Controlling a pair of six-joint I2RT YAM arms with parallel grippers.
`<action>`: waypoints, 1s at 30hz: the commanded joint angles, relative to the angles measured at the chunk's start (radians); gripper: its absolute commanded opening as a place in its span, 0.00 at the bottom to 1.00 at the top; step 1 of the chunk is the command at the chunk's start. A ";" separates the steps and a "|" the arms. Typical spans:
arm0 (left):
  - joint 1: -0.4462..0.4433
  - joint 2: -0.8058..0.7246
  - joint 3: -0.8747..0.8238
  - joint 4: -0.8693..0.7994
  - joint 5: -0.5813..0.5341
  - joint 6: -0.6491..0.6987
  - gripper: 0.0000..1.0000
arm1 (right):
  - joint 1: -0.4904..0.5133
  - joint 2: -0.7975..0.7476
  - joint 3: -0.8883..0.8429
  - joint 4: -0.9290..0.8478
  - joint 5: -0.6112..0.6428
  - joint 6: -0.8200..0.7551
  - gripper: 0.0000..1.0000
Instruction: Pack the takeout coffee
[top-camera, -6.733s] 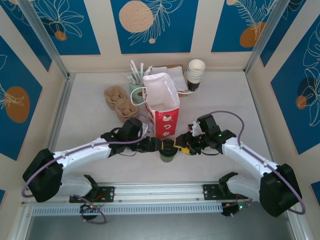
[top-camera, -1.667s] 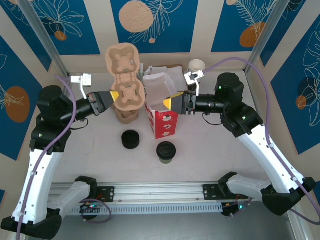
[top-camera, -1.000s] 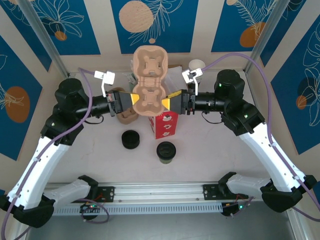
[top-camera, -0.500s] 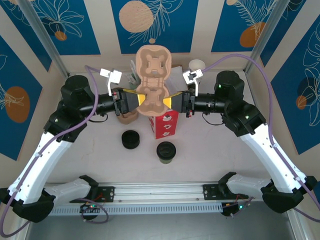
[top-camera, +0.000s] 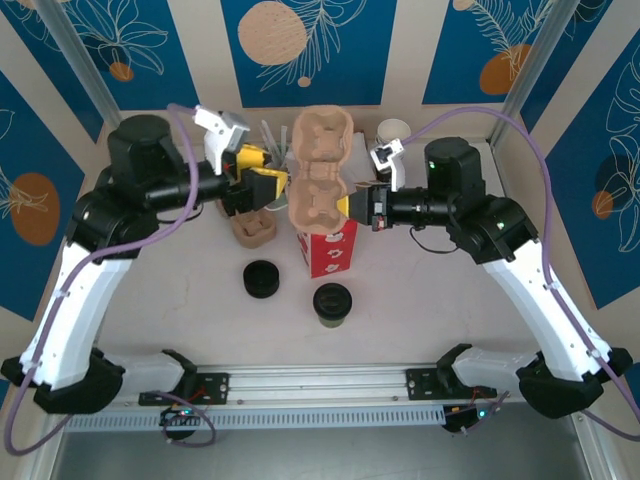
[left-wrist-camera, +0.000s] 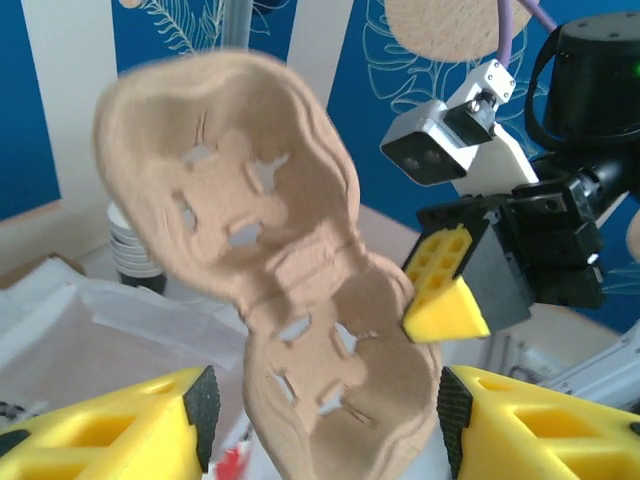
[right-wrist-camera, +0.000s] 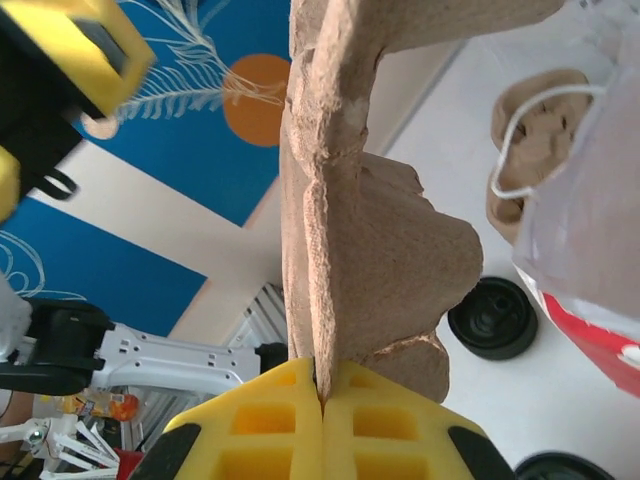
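Pulp carrier: the moulded tray (top-camera: 320, 165) hangs on edge above the red-and-white bag (top-camera: 326, 248), with its long axis nearly vertical.
Right gripper: the right gripper (top-camera: 352, 206) is clenched on the carrier's thin rim, and the right wrist view shows the yellow pads (right-wrist-camera: 265, 420) meeting on that edge with little bite.
Left gripper: the left gripper (top-camera: 262, 172) has its jaws spread and grasps nothing; it sits just beside the carrier's left side.
Takeout coffee: the takeout coffee (top-camera: 332, 302) stands upright on the table (top-camera: 170, 300) with its lid on, on the near side of the bag and well apart from both grippers.
Step in hand: this is probably seating the carrier in the bag before the cup goes in.
Doing it well: I would line the carrier's narrow edge up with the bag mouth, lower it straight and avoid twisting, since a pinch that shallow could let the tray swing. The left arm looks free to steady the bag rim.
Edges: the carrier hides the bag's mouth, so I cannot tell how much clearance it has. The soft paper walls may fold inward if they are caught.
Open room: bare table lies on the near side to the right of the cup. A black puck (top-camera: 262, 279) sits left of the cup, a spare carrier (top-camera: 252, 228) lies left of the bag, and stacked white cups (top-camera: 392, 138) stand behind the right wrist, so the left and back are the tight sides.
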 joint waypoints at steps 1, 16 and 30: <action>-0.044 0.058 0.063 -0.145 -0.031 0.213 0.59 | 0.000 0.038 0.031 -0.097 -0.013 0.010 0.00; -0.131 0.103 0.004 -0.267 -0.174 0.518 0.57 | 0.074 0.137 0.069 -0.160 -0.104 -0.008 0.00; -0.136 0.051 -0.118 -0.249 -0.230 0.634 0.54 | 0.125 0.149 0.082 -0.179 -0.107 -0.019 0.00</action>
